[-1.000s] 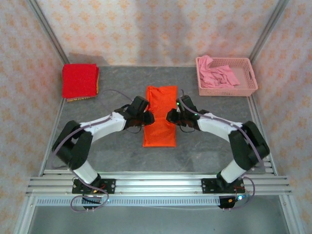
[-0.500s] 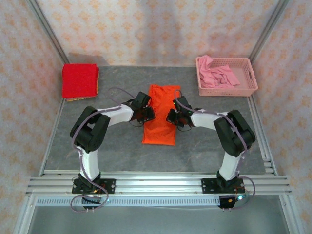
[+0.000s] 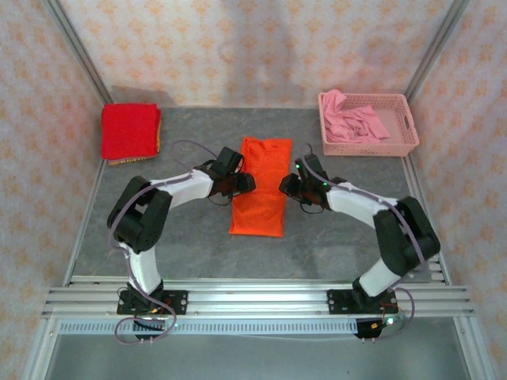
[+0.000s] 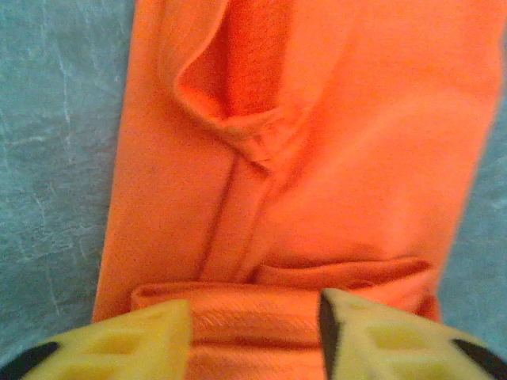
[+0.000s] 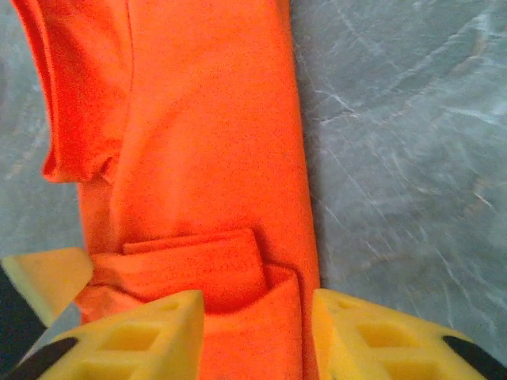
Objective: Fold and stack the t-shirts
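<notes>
Orange t-shirt (image 3: 259,194) lay folded in a long strip on the table (image 3: 333,237), flanked by the left gripper (image 3: 244,183) and right gripper (image 3: 288,187) (each with jaws parted over its edge); the red t-shirt (image 3: 130,131) sat folded far left.

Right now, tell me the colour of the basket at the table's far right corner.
The basket is pink; the top external view shows it best.
</notes>
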Robot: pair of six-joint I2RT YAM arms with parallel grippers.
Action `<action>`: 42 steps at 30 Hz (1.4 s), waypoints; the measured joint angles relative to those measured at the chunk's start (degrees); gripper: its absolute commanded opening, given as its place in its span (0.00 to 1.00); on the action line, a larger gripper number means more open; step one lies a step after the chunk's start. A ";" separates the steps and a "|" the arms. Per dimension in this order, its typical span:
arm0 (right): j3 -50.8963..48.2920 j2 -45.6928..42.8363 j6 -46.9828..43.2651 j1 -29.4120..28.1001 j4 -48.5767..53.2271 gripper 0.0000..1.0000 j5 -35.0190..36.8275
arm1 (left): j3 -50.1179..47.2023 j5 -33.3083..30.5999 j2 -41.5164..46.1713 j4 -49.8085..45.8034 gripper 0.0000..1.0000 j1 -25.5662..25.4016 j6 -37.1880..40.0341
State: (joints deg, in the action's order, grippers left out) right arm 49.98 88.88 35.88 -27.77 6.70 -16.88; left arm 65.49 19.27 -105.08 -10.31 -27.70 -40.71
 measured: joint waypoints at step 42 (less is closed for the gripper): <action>-18.36 -8.63 19.17 -18.47 -4.39 0.00 1.05 | -28.83 0.52 30.67 -4.98 0.69 -3.26 1.31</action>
State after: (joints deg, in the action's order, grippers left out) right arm 31.62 80.25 55.05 -46.24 2.31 -15.84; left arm 36.67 19.79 -74.41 -15.29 -30.96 -39.40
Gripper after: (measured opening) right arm 0.049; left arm 0.750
